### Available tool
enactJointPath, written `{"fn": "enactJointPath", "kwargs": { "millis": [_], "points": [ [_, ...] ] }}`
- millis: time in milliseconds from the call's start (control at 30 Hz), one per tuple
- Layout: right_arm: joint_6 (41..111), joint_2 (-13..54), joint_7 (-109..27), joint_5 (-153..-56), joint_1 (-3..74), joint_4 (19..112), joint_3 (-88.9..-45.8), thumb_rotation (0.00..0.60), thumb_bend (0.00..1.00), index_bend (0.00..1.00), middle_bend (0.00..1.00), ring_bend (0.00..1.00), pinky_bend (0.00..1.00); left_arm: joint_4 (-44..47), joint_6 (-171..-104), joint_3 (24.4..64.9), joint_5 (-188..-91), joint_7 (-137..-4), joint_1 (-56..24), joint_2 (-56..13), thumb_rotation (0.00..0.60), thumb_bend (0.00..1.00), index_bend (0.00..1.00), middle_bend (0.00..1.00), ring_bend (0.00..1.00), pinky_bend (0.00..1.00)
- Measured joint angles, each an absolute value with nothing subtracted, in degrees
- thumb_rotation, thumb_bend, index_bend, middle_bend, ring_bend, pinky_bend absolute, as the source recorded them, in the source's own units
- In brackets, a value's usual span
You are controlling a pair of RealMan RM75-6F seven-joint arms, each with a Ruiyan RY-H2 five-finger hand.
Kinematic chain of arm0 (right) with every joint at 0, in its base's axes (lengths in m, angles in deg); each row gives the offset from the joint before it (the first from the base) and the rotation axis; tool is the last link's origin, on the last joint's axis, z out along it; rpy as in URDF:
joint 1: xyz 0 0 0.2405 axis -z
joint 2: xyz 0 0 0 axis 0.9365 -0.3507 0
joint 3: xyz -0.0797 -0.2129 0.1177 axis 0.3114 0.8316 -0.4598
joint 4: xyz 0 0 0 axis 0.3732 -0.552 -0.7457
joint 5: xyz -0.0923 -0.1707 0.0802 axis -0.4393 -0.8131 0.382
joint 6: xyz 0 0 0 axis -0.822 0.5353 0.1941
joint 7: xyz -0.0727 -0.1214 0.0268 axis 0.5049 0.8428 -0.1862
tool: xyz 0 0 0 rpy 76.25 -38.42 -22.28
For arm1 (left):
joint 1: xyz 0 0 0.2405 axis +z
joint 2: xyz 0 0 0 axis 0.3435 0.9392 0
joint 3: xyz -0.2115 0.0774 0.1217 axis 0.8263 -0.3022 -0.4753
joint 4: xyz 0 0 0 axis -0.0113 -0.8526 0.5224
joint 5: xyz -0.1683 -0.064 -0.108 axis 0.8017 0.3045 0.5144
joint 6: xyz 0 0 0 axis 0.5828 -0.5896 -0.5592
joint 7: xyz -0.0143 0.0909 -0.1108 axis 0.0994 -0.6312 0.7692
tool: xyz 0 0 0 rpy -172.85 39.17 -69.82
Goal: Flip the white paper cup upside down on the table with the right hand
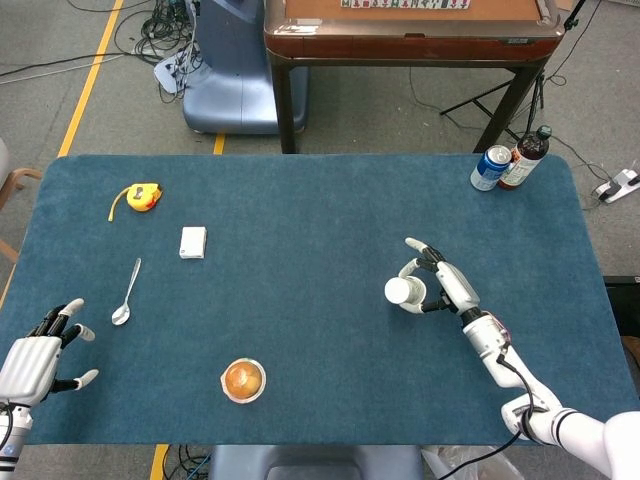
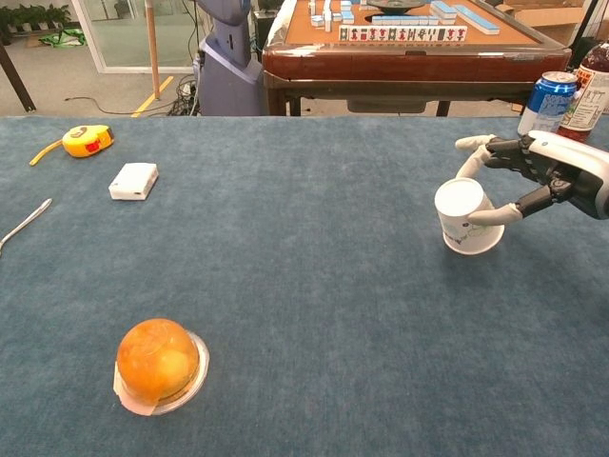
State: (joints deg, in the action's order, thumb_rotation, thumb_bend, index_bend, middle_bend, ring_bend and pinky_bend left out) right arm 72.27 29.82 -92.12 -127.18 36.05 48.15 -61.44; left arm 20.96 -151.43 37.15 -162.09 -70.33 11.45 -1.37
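Observation:
The white paper cup (image 1: 402,293) (image 2: 466,224) is mouth-down, slightly tilted, just above the blue tablecloth (image 1: 300,300), right of centre, with its closed base facing up. My right hand (image 1: 445,285) (image 2: 552,171) holds it from the right side, one finger curving behind it and the thumb across its front. My left hand (image 1: 30,362) lies at the table's near left corner with its fingers apart and nothing in it; the chest view does not show it.
A spoon (image 1: 126,292), a white box (image 1: 193,242) and a yellow tape measure (image 1: 143,196) lie at the left. An orange item in a clear cup (image 1: 243,380) sits near the front edge. A can (image 1: 490,168) and a bottle (image 1: 525,158) stand at the far right corner.

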Motion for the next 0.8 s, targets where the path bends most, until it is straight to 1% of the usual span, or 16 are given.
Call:
{"fn": "enactJointPath", "kwargs": {
  "millis": [500,800],
  "points": [
    [72.06,29.64,-92.41,-127.21,36.75,46.83,-61.06,0.600,0.09,0.52,0.07,0.00,0.00,20.74,-150.80,37.26,-161.55,-70.53,11.22,-1.57,0.600,0.10,0.43,0.09,0.08,0.28],
    [71.53,29.38,-92.52,-127.13,37.21,45.99,-60.68,0.600,0.08,0.46,0.06,0.00,0.00,20.57,-150.33,37.28,-161.25,-70.85,11.03,-1.78,0.600,0.10,0.43,0.09,0.08,0.28]
  ]
}}
